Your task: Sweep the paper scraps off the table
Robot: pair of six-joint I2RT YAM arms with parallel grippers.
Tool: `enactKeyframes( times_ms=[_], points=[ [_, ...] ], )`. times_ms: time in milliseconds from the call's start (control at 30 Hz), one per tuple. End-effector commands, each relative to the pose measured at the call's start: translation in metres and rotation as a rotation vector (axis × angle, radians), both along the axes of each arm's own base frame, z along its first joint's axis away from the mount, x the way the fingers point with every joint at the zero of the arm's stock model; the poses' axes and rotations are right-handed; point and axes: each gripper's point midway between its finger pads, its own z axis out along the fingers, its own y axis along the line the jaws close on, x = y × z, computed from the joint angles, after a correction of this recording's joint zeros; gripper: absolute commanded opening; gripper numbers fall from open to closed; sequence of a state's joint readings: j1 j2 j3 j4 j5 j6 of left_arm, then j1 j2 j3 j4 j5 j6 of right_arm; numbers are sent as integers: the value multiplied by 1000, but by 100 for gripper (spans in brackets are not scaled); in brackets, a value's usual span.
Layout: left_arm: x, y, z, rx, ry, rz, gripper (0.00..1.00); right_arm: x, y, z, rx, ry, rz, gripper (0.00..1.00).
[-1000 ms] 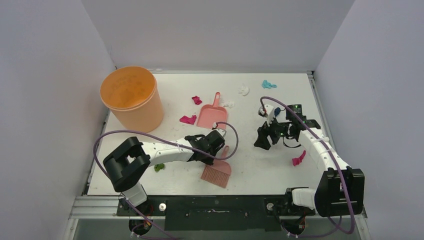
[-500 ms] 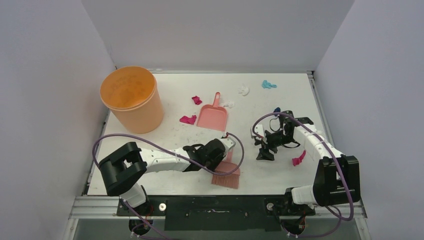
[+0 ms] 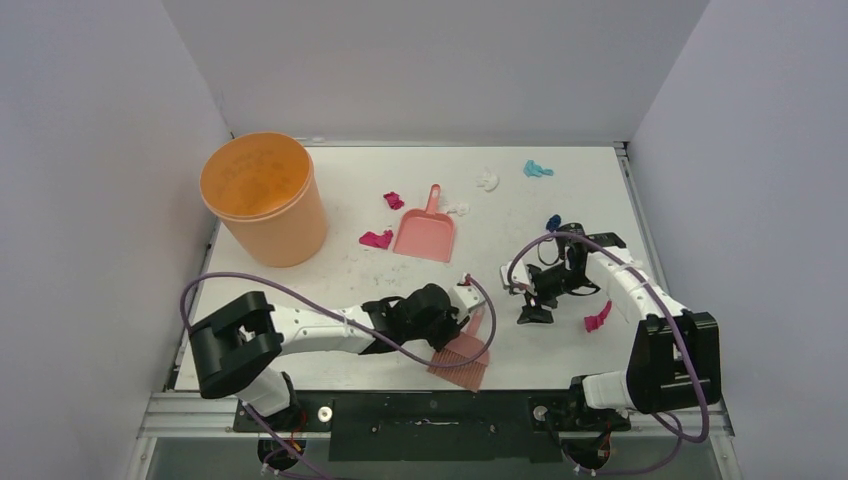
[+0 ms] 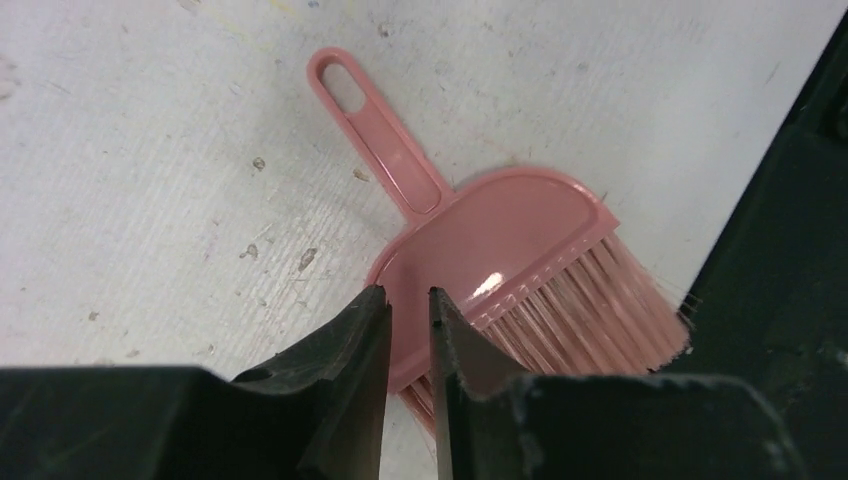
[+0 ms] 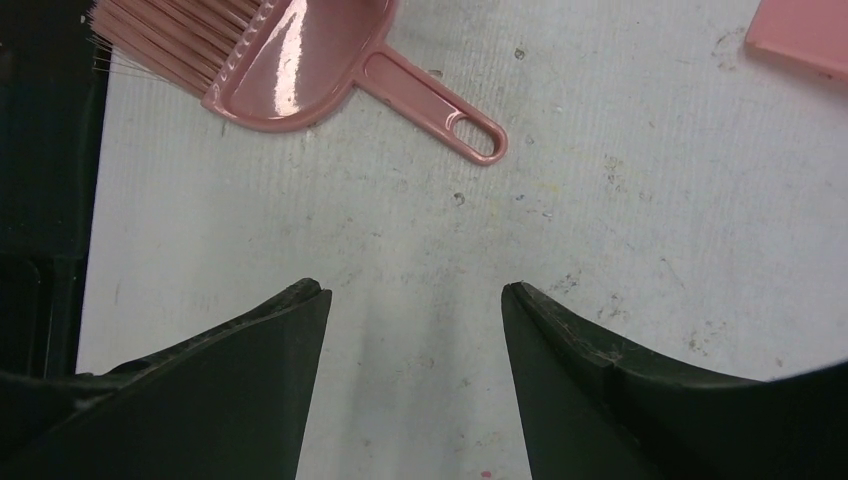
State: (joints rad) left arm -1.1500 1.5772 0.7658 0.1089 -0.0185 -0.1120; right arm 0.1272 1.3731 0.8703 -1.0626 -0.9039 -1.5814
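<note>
Paper scraps lie on the white table (image 3: 350,170): magenta wads (image 3: 393,200) (image 3: 376,238) by the dustpan, white ones (image 3: 487,180) (image 3: 456,209), a teal one (image 3: 536,169), a dark blue one (image 3: 553,222) and a magenta one (image 3: 597,318) beside my right arm. My left gripper (image 3: 458,322) (image 4: 404,292) is shut to a narrow slit, its tips over the head of the pink brush (image 3: 462,352) (image 4: 500,250), which lies flat near the front edge. My right gripper (image 3: 531,310) (image 5: 413,288) is open and empty, low over bare table right of the brush (image 5: 290,60).
An orange bucket (image 3: 262,195) stands at the back left. The pink dustpan (image 3: 426,232) lies mid-table, its corner showing in the right wrist view (image 5: 800,35). The table's front metal rim runs just below the brush. Purple cables loop from both arms.
My left gripper and the brush have shifted right and toward the front edge, the brush turning. My right gripper has come nearer and down toward the table beside the brush.
</note>
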Motion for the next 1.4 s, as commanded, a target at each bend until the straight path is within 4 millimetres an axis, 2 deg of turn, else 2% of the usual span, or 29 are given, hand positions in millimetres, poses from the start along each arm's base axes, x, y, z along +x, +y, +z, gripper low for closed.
enactKeyframes(
  times_ms=[0,67,233,433,567,900,1133,1367],
  points=[
    [15,-4,80,-204,-65,135,24,8,10,7,27,-74,28,65],
    [19,16,90,-218,-23,276,31,12,14,6,33,-72,30,66],
    [8,64,93,-317,143,574,42,21,36,-5,26,-82,50,67],
    [-7,90,84,-423,256,668,51,25,71,-20,-54,-124,114,64],
    [-9,98,82,-393,265,694,52,21,82,-32,-141,-111,188,61],
    [-12,109,93,-468,291,730,52,21,85,-54,-277,-87,265,61],
    [-12,121,92,-477,284,764,52,7,74,-70,-346,-56,285,56],
    [-12,120,89,-475,286,763,52,-4,62,-70,-355,-76,243,44]
  ],
)
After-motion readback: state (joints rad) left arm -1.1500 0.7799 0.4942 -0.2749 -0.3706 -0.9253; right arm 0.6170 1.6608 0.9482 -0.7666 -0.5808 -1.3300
